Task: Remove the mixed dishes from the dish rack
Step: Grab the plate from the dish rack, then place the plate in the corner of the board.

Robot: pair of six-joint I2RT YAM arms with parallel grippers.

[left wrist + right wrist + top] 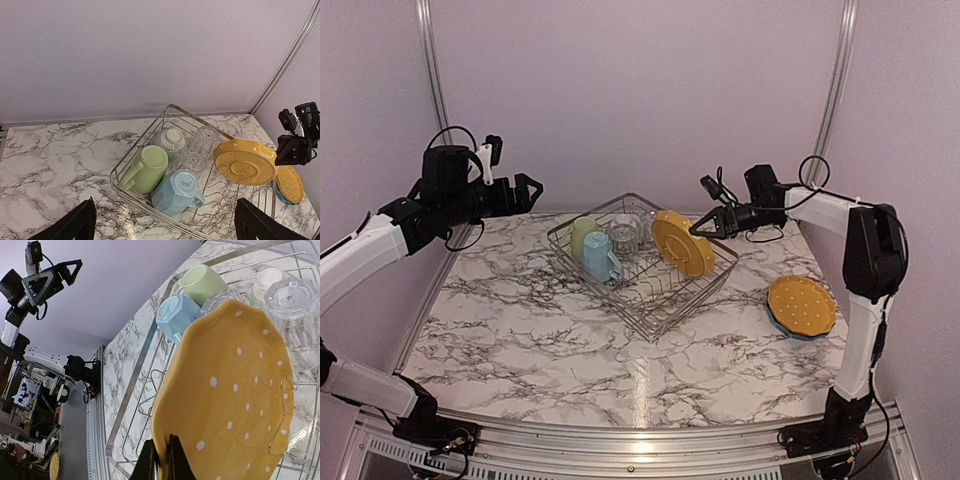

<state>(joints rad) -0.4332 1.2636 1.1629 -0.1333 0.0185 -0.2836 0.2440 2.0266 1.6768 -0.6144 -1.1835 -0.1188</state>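
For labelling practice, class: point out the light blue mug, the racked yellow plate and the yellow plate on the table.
light blue mug (pixel 170 197): left wrist view, its side.
racked yellow plate (pixel 682 243): top external view, its face.
table yellow plate (pixel 801 305): top external view, its centre.

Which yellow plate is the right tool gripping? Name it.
The yellow plate standing in the rack, its rim pinched by the right tool. The other plate lies flat on a blue plate on the table.

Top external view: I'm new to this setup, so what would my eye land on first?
The right gripper pinching the rim of a dotted yellow plate standing in the wire dish rack. Then a second yellow plate, lying on the table at the right on a blue plate.
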